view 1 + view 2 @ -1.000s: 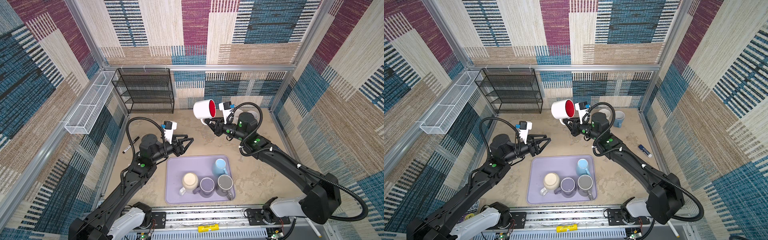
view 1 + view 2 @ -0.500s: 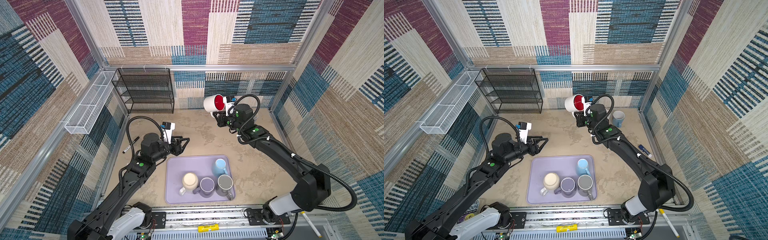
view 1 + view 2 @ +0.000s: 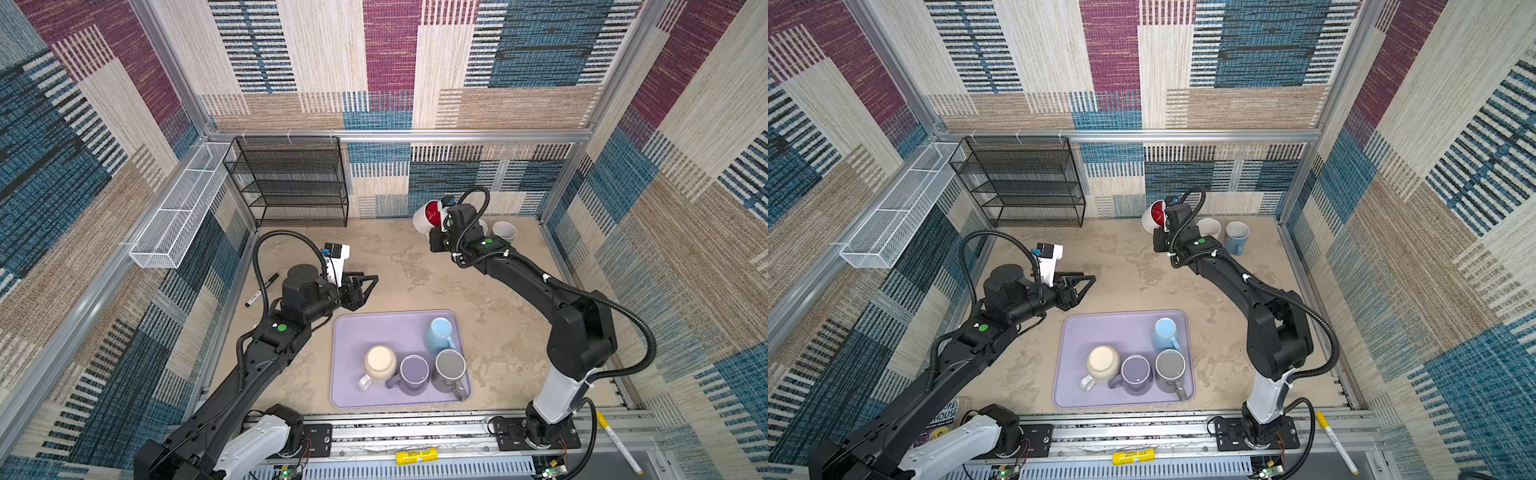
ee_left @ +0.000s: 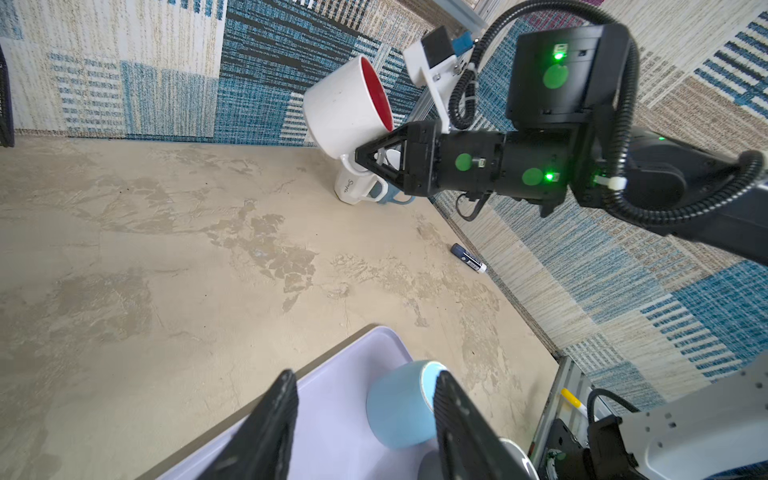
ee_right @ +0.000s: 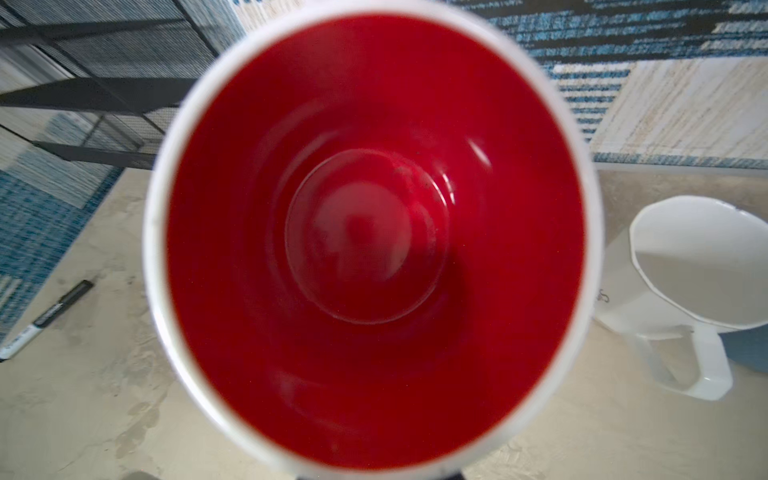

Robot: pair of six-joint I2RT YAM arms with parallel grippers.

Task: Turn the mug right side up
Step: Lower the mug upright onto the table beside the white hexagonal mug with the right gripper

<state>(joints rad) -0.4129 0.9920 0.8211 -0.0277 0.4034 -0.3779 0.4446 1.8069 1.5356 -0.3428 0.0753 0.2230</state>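
The mug [image 3: 424, 216] [image 3: 1151, 214] is white outside and red inside. It hangs in the air near the back wall, tilted on its side. My right gripper [image 4: 365, 160] is shut on its handle. In the right wrist view the mug's red inside [image 5: 374, 232] fills the picture and hides the fingers. In the left wrist view the mug [image 4: 345, 108] sits above a white mug on the table. My left gripper [image 3: 368, 286] [image 3: 1086, 284] [image 4: 361, 382] stands open and empty, just beyond the tray's far left corner.
A purple tray [image 3: 374, 328] holds a light blue mug [image 3: 439, 332], a cream mug [image 3: 379, 361], a purple mug [image 3: 413, 370] and a grey mug [image 3: 449, 365]. A white mug [image 3: 1209, 228] and a blue-grey mug [image 3: 1237, 235] stand at the back right. A black wire shelf [image 3: 291, 183] lines the back wall. A marker [image 3: 262, 289] lies at the left.
My right gripper has carried the mug a little to the right and nearer the back wall, with its red mouth turned further. The left gripper has hardly moved.
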